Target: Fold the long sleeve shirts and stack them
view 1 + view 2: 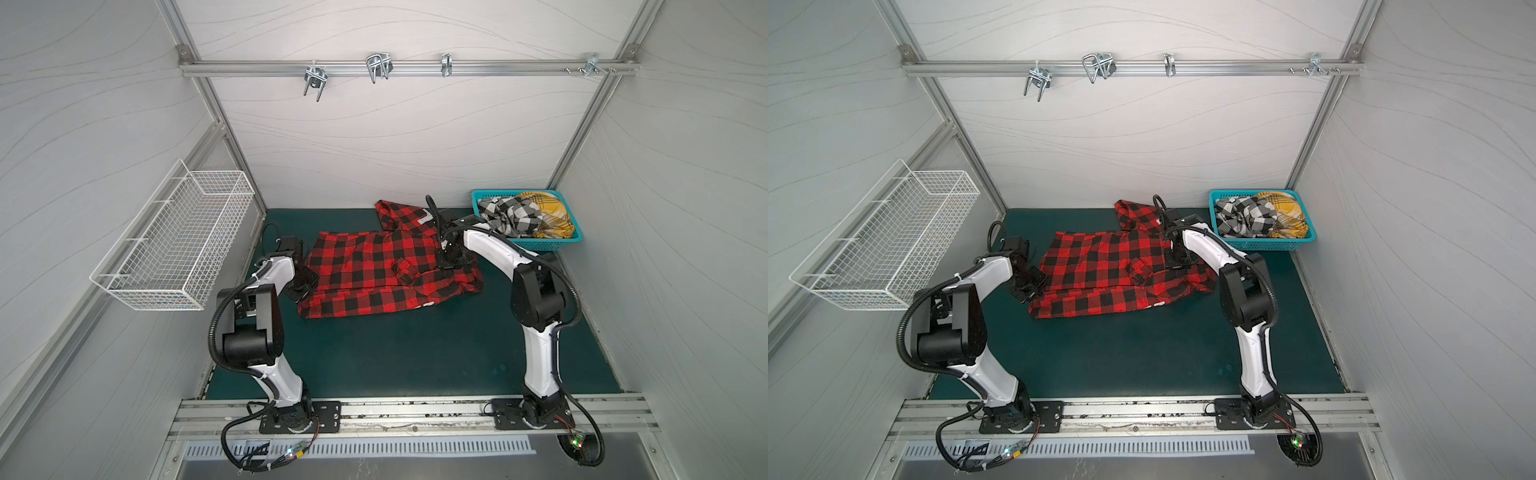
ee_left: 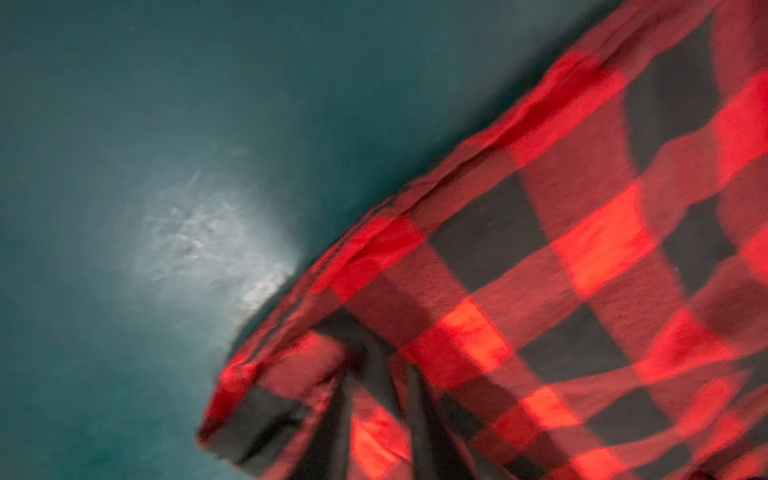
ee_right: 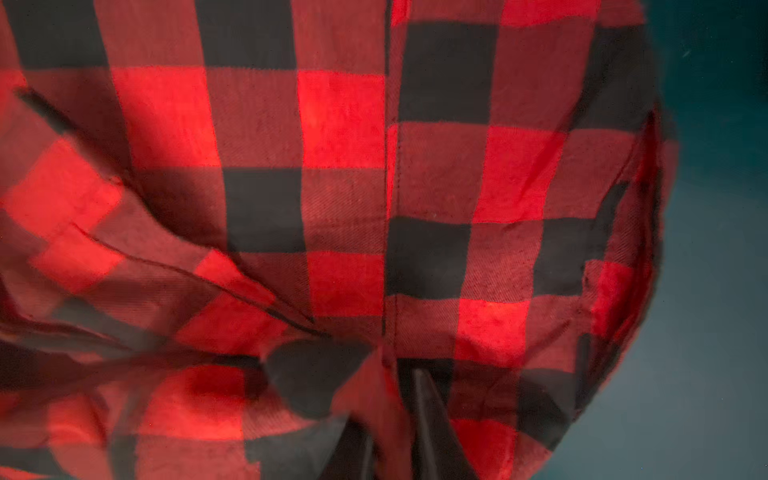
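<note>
Red shirt (image 1: 374,270) (image 1: 1108,270): red-and-black buffalo check, lies spread crosswise on the green bench (image 1: 395,353), rumpled, lower edge doubled over. One sleeve runs off toward the back wall; a cuff (image 1: 405,270) lies on the body. White marks on the sleeve (image 1: 424,218) and at the near hem (image 1: 428,305): lettering, too small to read. Left hand (image 1: 300,286) at the shirt's left edge; left wrist view blurred, hem draped round the two dark fingers (image 2: 419,415), so I cannot tell whether it grips or has let go. Right hand (image 1: 449,262) down on the shirt's right part; in the right wrist view cloth runs between the fingers (image 3: 428,411) and creases draw in toward them, but clamped or released I cannot tell. Back right on the bench, a teal basket (image 1: 569,243) holds the check shirt (image 1: 513,214), black-and-white, bunched, and beside it the yellow shirt (image 1: 548,216), plaid. White wire basket (image 1: 174,237) hangs on the left wall.
</note>
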Motion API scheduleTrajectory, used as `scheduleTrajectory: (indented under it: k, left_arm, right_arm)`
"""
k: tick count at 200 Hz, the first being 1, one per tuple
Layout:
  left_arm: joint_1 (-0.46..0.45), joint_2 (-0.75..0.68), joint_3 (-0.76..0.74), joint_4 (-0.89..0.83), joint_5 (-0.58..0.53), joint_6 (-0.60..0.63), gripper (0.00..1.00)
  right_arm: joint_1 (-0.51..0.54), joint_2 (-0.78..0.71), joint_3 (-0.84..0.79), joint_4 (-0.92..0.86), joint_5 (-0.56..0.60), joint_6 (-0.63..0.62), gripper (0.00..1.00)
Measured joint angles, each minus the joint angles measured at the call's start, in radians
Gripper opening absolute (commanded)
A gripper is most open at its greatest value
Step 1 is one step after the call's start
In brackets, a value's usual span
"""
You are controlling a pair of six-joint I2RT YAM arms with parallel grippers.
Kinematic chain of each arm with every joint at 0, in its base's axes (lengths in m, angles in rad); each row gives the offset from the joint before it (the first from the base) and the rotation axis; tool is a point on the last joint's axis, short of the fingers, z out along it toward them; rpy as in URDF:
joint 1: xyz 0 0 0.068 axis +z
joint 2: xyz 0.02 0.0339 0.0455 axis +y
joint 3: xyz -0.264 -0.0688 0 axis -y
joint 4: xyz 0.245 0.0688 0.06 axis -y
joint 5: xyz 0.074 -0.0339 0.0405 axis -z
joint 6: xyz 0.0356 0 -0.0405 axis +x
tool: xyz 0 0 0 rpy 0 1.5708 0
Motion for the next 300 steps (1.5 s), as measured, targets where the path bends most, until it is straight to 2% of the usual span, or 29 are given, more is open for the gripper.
scheduleTrajectory:
  k: [10, 18, 36, 49, 71, 94, 104, 134, 151, 171, 197, 228, 254, 281, 300]
  left_arm:
    - [0.0, 0.013, 0.027, -0.001, 0.005, 0.008, 0.54]
    - [0.0, 0.017, 0.04, 0.0, 0.005, 0.013, 0.57]
    - [-0.001, -0.006, 0.046, -0.024, -0.015, 0.019, 0.57]
    - [-0.011, -0.045, 0.046, -0.052, -0.027, 0.021, 0.53]
    - [-0.06, -0.138, 0.036, -0.066, -0.031, 0.019, 0.4]
    - [-0.149, -0.18, -0.036, -0.029, 0.019, -0.005, 0.25]
    - [-0.183, -0.163, -0.079, -0.012, 0.049, -0.024, 0.22]
    - [-0.198, -0.092, -0.16, -0.009, 0.081, -0.048, 0.19]
    - [-0.196, -0.079, -0.164, -0.013, 0.071, -0.047, 0.17]
    - [-0.185, -0.072, -0.164, -0.013, 0.048, -0.035, 0.16]
    - [-0.157, -0.063, -0.189, -0.003, 0.029, -0.019, 0.14]
    - [-0.095, -0.103, -0.239, 0.014, 0.04, 0.003, 0.14]
    - [-0.062, -0.145, -0.278, 0.0, 0.016, 0.03, 0.14]
    - [-0.058, -0.15, -0.28, -0.016, 0.0, 0.051, 0.14]
    - [-0.058, -0.15, -0.278, -0.018, -0.003, 0.058, 0.14]
  right_arm:
    - [-0.003, 0.003, 0.011, -0.003, 0.0, 0.006, 0.68]
    - [-0.005, 0.004, 0.012, -0.006, 0.002, 0.008, 0.73]
    - [-0.005, -0.006, 0.007, -0.02, 0.011, 0.006, 0.75]
    - [-0.005, -0.032, -0.008, -0.033, 0.017, 0.007, 0.75]
    - [-0.016, -0.118, -0.066, -0.032, -0.01, 0.017, 0.68]
    - [-0.073, -0.174, -0.116, -0.023, -0.116, 0.031, 0.59]
    - [-0.105, -0.167, -0.13, -0.008, -0.172, 0.039, 0.57]
    - [-0.153, -0.093, -0.154, 0.017, -0.256, 0.052, 0.51]
    - [-0.153, -0.046, -0.167, 0.029, -0.282, 0.053, 0.47]
    - [-0.152, -0.019, -0.207, 0.052, -0.303, 0.066, 0.46]
    - [-0.152, -0.02, -0.285, 0.076, -0.329, 0.079, 0.46]
    - [-0.151, -0.108, -0.419, 0.146, -0.365, 0.104, 0.46]
    - [-0.12, -0.203, -0.52, 0.111, -0.329, 0.126, 0.57]
    - [-0.094, -0.348, -0.533, 0.036, -0.242, 0.137, 0.69]
    - [-0.062, -0.481, -0.533, -0.003, -0.155, 0.138, 0.7]
